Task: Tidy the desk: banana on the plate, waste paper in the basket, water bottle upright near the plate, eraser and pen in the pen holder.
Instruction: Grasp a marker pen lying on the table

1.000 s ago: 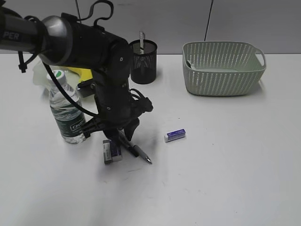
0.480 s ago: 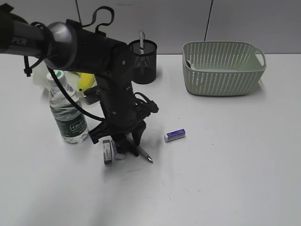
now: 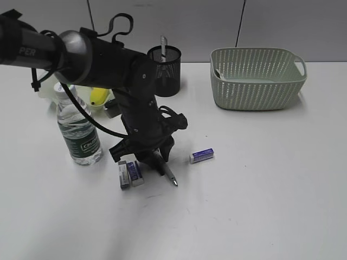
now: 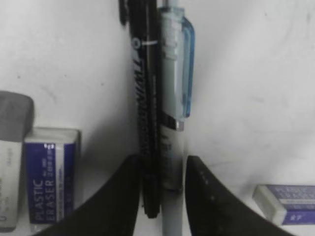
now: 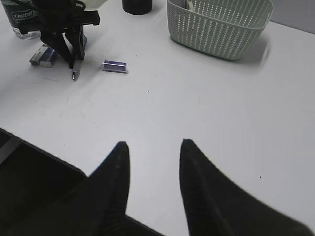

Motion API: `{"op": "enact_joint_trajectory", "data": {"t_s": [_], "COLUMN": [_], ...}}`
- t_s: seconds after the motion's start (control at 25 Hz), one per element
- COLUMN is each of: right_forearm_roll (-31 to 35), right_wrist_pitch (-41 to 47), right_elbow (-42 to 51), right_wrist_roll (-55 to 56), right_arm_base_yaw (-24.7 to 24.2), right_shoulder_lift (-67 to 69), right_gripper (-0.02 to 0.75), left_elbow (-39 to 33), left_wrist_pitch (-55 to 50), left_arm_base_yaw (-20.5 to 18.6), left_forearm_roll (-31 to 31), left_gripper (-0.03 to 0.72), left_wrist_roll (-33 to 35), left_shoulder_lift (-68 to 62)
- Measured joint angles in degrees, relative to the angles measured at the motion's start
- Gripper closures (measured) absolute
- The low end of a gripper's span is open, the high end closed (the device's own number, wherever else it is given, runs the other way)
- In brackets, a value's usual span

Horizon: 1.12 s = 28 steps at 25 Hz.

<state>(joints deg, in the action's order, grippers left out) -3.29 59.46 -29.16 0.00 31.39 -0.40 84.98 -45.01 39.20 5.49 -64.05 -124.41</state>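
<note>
White and plain, the desk filled most of the room, with a grey wall behind it. On the left side the left gripper was low over the desk, and its two black fingers were partly open around two pens lying side by side, one black and one clear with a blue clip. Two erasers lay just beside the pens, and one more eraser lay alone a bit to the right. The water bottle stood upright near the banana. At the back stood the black pen holder and the green basket. The right gripper hung over bare desk, partly open and holding nothing.
</note>
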Motion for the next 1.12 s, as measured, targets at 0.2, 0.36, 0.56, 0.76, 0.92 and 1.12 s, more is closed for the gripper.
{"op": "enact_joint_trajectory", "data": {"t_s": [0.2, 0.36, 0.56, 0.76, 0.92, 1.12], "right_forearm_roll": [0.0, 0.0, 0.0, 0.0, 0.0, 0.0], "right_wrist_pitch": [0.0, 0.0, 0.0, 0.0, 0.0, 0.0], "right_elbow": [0.0, 0.0, 0.0, 0.0, 0.0, 0.0], "right_wrist_roll": [0.0, 0.0, 0.0, 0.0, 0.0, 0.0], "right_arm_base_yaw": [0.0, 0.0, 0.0, 0.0, 0.0, 0.0], "right_shoulder_lift": [0.0, 0.0, 0.0, 0.0, 0.0, 0.0], "right_gripper": [0.451, 0.451, 0.451, 0.451, 0.451, 0.451], "left_elbow": [-0.09, -0.09, -0.09, -0.09, -0.09, -0.09], "left_wrist_pitch": [1.64, 1.68, 0.73, 0.79, 1.79, 1.84], "left_arm_base_yaw": [0.0, 0.0, 0.0, -1.4, -3.12, -3.67], "left_forearm_roll": [-4.35, -6.44, -7.55, -9.38, -9.83, -10.19], "left_gripper": [0.451, 0.449, 0.449, 0.448, 0.448, 0.448], "left_wrist_roll": [1.57, 1.82, 1.83, -0.2, -0.47, -0.65], "left_shoulder_lift": [1.44, 3.22, 3.36, 3.36, 3.3, 2.83]}}
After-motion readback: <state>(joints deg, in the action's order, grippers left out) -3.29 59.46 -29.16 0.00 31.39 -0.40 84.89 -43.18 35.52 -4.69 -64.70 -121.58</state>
